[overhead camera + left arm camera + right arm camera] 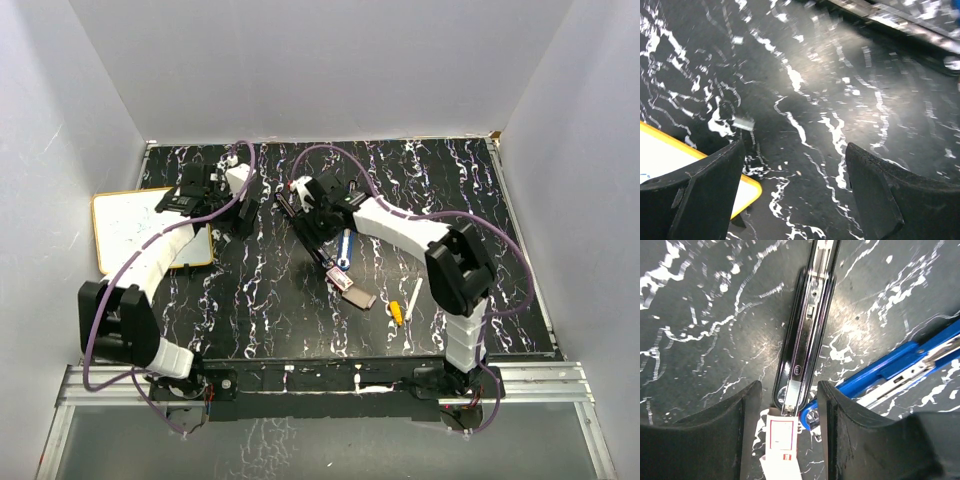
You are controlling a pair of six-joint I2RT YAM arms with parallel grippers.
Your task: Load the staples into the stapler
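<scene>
R gripper (787, 387) hovers w/ fingers spread, pinching nothing, above the near end of the opened black stapler (807, 325), whose long axis runs straight away from the wrist. The staples (782, 437) lie on the table (700, 340) just at that near end, roughly in line w/ that axis, betw. the 2 fingers. L gripper (795, 145), spread wide & empty, is well apart, so R arm is nearer.

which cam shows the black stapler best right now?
Right wrist: the black stapler lies open, its metal channel running up the frame centre. Top external hides most of it under the right arm. Left wrist shows only part of the stapler, table and a whiteboard corner.
</scene>
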